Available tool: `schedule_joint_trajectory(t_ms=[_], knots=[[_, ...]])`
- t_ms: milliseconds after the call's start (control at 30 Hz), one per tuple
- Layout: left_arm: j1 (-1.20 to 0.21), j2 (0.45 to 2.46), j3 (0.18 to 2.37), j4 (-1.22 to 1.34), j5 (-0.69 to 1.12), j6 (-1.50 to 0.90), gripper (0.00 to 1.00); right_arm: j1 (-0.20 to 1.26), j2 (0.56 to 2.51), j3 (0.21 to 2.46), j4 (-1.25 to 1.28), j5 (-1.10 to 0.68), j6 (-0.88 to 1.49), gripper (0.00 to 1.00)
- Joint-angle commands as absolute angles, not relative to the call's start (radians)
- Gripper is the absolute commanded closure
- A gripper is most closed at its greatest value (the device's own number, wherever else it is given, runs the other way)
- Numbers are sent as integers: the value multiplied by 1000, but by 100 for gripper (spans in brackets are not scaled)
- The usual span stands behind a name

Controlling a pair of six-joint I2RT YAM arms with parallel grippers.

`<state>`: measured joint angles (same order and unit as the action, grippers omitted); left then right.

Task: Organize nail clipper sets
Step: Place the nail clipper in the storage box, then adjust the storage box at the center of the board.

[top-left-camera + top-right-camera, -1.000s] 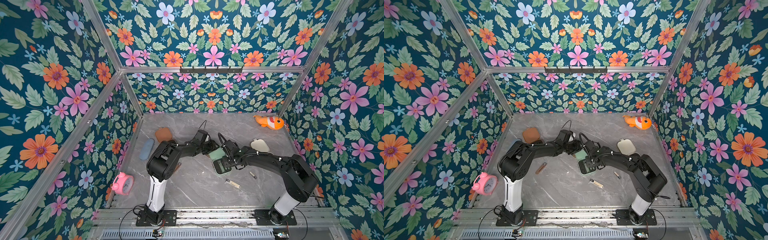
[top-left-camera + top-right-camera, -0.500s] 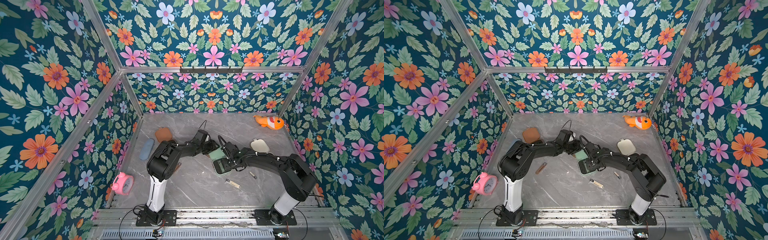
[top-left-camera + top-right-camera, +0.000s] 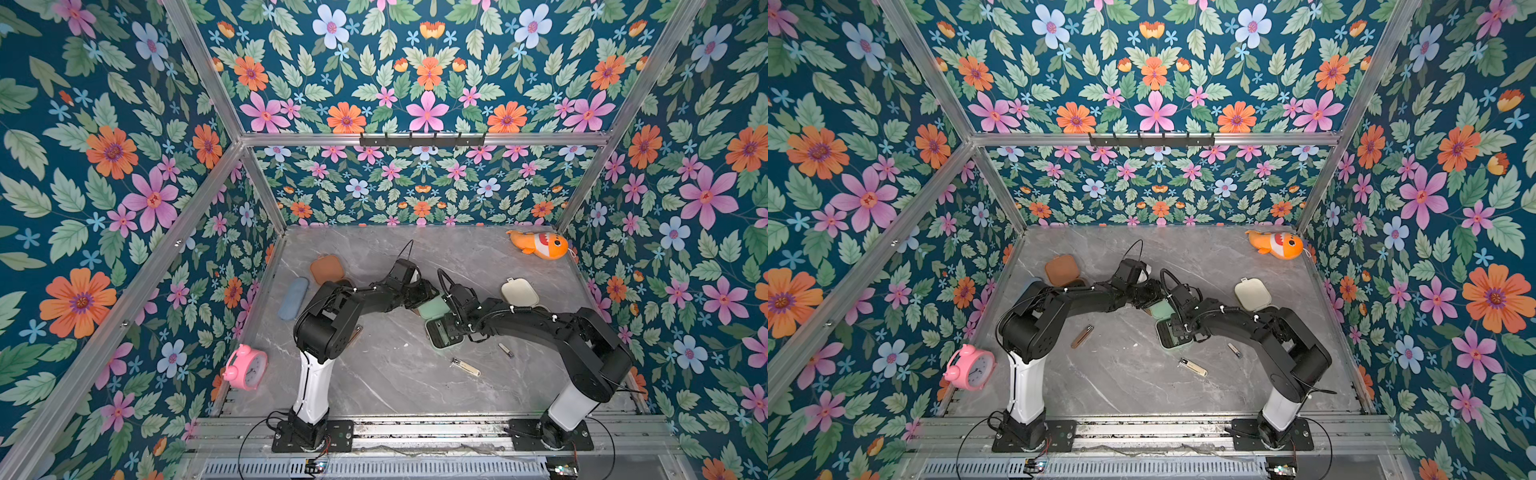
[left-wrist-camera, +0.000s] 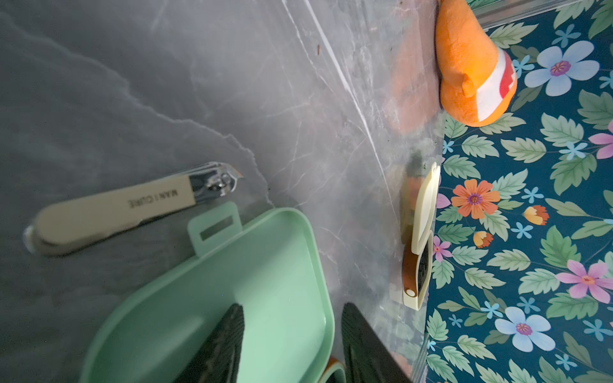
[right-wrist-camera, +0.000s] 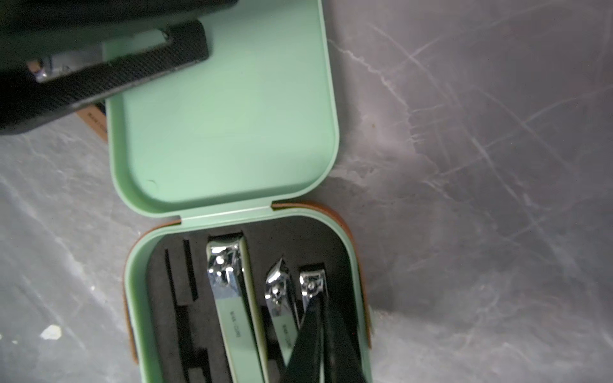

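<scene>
The mint green case lies open mid-table, with its lid [image 3: 432, 309] [image 5: 225, 116] towards the back and its black tray [image 5: 179, 298] holding three clippers. My left gripper [image 4: 292, 308] [image 3: 424, 291] is open over the lid, both fingers above its inside. My right gripper [image 5: 318, 306] [image 3: 446, 328] is shut, its tips resting on the smallest clipper [image 5: 311, 282] in the tray. A cream-handled clipper [image 4: 132, 205] lies beside the lid's tab. The brown case [image 3: 327, 269] lies open at the back left. The cream case [image 3: 519, 292] stands open to the right.
Loose on the table are a cream clipper [image 3: 465, 367], a small clipper [image 3: 505, 350] and a brown one [image 3: 1081, 336]. A pale blue oblong case [image 3: 293, 298] and a pink alarm clock [image 3: 246, 368] sit by the left wall. An orange plush fish [image 3: 538, 245] lies in the back right corner.
My right gripper's jaws have closed fully over the tray. Both arms have stayed almost where they were.
</scene>
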<state>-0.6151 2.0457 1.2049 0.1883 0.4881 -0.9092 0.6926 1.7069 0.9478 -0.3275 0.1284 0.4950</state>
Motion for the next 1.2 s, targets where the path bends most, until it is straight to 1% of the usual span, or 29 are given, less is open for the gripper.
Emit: schedule_joint_trajectory(t_ms=[0, 167, 300, 400, 533, 600, 733, 933, 1167], knots=[[-614, 2019, 1229, 142, 497, -885, 48, 695, 1719, 933, -421, 85, 511, 94], [-603, 1943, 1273, 86, 504, -842, 42, 695, 1688, 967, -454, 93, 501, 93], [-575, 1869, 1238, 74, 510, -816, 34, 695, 1636, 1019, -496, 100, 492, 88], [-541, 1829, 1170, 76, 514, -797, 30, 695, 1599, 1052, -527, 105, 491, 81], [-485, 1809, 1045, 169, 563, -822, 28, 695, 1561, 1066, -565, 121, 497, 67], [-468, 1811, 1006, 211, 581, -832, 21, 695, 1554, 1072, -590, 132, 503, 62], [-460, 1832, 984, 272, 610, -843, 21, 693, 1541, 1071, -621, 123, 517, 57], [-456, 1861, 1004, 296, 631, -830, 22, 694, 1492, 1016, -644, 88, 576, 54], [-453, 1940, 1112, 161, 637, -712, 23, 695, 1413, 900, -641, 59, 642, 49]])
